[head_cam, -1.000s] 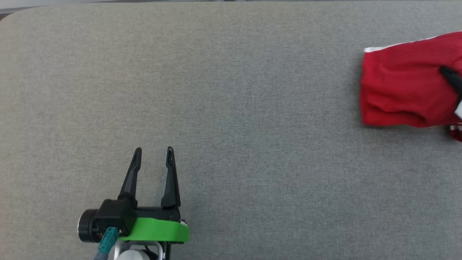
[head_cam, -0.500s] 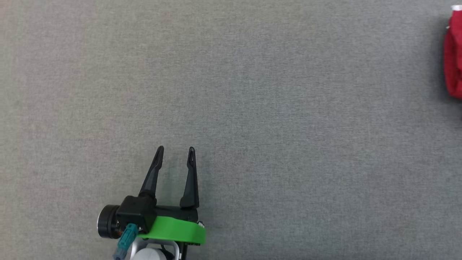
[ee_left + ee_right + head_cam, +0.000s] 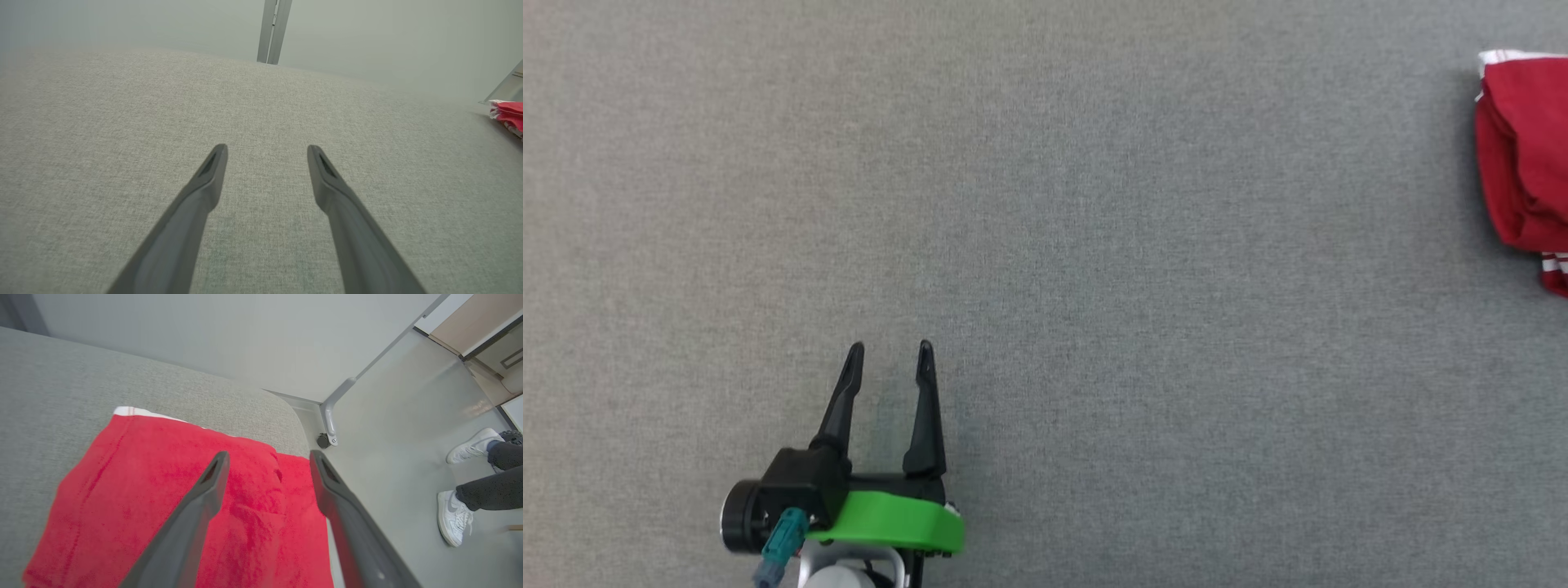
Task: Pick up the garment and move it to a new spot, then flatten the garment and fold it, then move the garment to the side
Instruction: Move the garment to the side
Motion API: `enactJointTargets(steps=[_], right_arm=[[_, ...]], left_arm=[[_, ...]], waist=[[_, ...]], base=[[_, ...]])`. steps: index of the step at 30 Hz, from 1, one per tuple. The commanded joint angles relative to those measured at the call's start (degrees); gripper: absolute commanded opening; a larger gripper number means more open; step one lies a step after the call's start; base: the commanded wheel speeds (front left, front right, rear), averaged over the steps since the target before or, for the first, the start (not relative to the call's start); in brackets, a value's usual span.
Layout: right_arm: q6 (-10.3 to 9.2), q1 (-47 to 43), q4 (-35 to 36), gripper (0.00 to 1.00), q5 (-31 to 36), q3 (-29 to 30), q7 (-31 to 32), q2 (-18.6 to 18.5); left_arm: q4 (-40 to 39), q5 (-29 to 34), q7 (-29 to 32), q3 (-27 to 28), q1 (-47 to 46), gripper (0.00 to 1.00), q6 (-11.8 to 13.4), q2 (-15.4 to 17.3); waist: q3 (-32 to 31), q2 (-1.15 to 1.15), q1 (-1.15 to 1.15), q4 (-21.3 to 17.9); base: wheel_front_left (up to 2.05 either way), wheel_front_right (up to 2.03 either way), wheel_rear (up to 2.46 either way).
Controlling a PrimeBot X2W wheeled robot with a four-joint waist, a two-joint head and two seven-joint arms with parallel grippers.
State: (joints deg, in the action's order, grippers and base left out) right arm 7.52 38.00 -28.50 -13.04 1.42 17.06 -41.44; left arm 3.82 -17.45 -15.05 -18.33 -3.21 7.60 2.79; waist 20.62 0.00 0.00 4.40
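The garment point(image 3: 1523, 155) is a folded red cloth with a white trim, lying at the right edge of the head view. In the right wrist view the garment point(image 3: 163, 490) lies by the table's rounded corner. My right gripper point(image 3: 268, 455) hovers over it, open, with nothing between its fingers. My left gripper point(image 3: 889, 349) stands open at the lower left over bare table, far from the cloth. In the left wrist view my left gripper point(image 3: 266, 149) holds nothing, and the garment point(image 3: 508, 112) is a small red patch at the far right.
The grey fabric table point(image 3: 1094, 204) spreads wide between my left gripper and the garment. Past the table's corner is a pale floor with a table leg and caster point(image 3: 327, 437). A person's legs and white shoes point(image 3: 453, 514) are on the floor to the right.
The head camera has shifted, so the garment now sits nearer the picture's right edge. The dark right fingertip that lay on the garment a second ago has left the head view. The left gripper stays open.
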Motion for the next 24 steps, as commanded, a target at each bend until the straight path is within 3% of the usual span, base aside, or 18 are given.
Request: enactJointTargets(steps=[1,7,13,17,24], right_arm=[[-0.07,-2.05,1.03,1.00,-0.28,1.42,-3.32,2.54],[-0.06,-11.81,8.19,1.00,0.83,4.73,-17.03,12.42],[-0.07,-25.68,10.15,1.00,2.30,1.51,-30.15,20.55],[-0.07,-32.32,9.41,1.00,4.61,-0.82,-32.22,24.52],[-0.07,-40.55,17.08,1.00,7.46,-0.53,-32.23,30.46]], left_arm=[[0.29,-0.29,-0.14,0.69,1.24,1.00,0.09,0.24],[1.35,0.58,-0.14,4.15,3.86,1.00,-1.06,0.24],[2.97,2.49,-0.14,8.48,7.23,1.00,-2.37,0.21],[4.03,3.66,-0.14,10.69,9.65,1.00,-3.54,0.22],[5.96,4.19,-0.14,12.39,12.04,1.00,-5.02,0.23]], waist=[[-3.84,0.00,0.00,-1.22],[-11.37,0.00,0.00,-2.86],[-18.58,0.00,0.00,-5.09],[-20.82,0.00,0.00,-6.65],[-22.32,0.00,0.00,-7.34]], base=[[0.00,0.00,0.00],[0.00,0.00,0.00],[0.00,0.00,0.00],[0.00,0.00,0.00],[0.00,0.00,0.00]])
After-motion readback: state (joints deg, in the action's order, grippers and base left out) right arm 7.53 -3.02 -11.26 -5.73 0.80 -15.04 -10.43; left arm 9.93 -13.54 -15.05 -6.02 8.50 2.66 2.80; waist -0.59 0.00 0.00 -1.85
